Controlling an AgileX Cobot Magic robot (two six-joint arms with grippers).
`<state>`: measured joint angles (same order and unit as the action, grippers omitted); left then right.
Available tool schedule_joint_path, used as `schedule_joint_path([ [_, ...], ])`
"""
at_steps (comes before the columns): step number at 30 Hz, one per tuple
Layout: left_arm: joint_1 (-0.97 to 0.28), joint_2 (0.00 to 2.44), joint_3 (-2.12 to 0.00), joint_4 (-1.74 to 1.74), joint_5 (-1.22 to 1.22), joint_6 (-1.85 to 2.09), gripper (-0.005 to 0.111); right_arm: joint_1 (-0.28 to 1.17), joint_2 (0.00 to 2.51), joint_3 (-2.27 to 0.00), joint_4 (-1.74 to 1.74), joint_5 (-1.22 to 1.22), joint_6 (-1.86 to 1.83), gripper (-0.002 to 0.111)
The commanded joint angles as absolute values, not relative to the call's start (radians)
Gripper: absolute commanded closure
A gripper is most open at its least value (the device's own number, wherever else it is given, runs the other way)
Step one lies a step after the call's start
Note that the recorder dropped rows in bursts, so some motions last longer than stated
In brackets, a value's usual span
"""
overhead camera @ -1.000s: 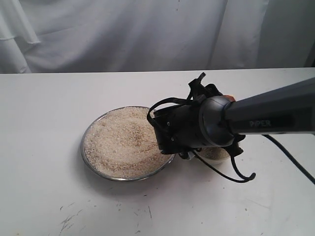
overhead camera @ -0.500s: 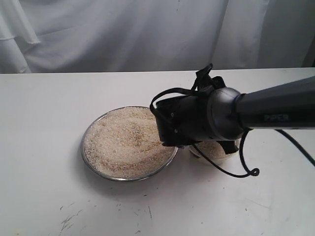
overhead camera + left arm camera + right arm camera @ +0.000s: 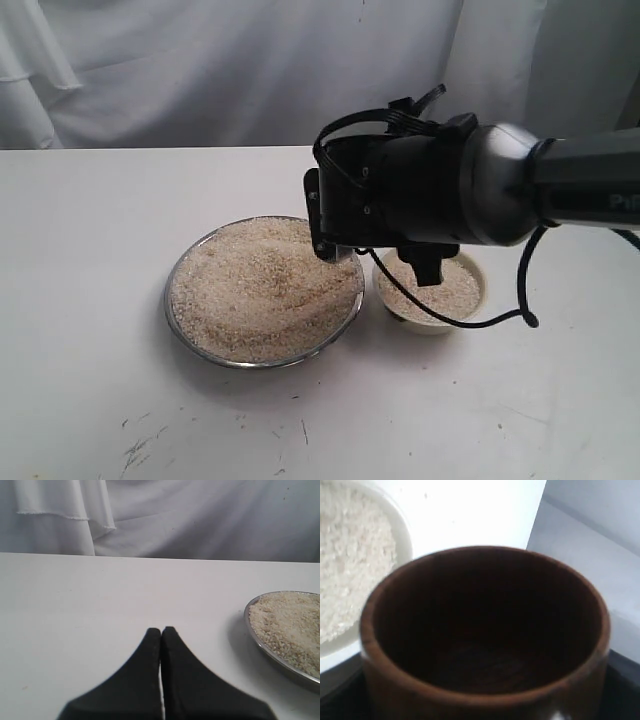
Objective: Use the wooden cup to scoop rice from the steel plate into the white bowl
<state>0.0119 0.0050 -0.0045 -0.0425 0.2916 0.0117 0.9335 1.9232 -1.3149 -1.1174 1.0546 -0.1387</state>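
only "pi" reads on arm (image 3: pixel 580 190) over white bowl (image 3: pixel 432 326).

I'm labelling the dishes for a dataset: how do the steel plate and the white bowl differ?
The steel plate is wide, shallow and shiny metal; the white bowl is much smaller, cream-white and thick-rimmed. The steel plate shows almost wholly in the exterior view, while the right arm hangs in front of part of the white bowl. Both hold rice.
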Motion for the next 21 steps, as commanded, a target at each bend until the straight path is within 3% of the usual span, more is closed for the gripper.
schedule_joint_path([
  [1,0.010,0.000,0.000,-0.043,0.285,0.009,0.107,0.943,1.939,-1.367,-1.104,1.005,-0.160,0.108],
  [21,0.010,0.000,0.000,-0.043,0.285,0.009,0.107,1.013,2.256,-1.626,-1.251,1.035,-0.259,0.108],
])
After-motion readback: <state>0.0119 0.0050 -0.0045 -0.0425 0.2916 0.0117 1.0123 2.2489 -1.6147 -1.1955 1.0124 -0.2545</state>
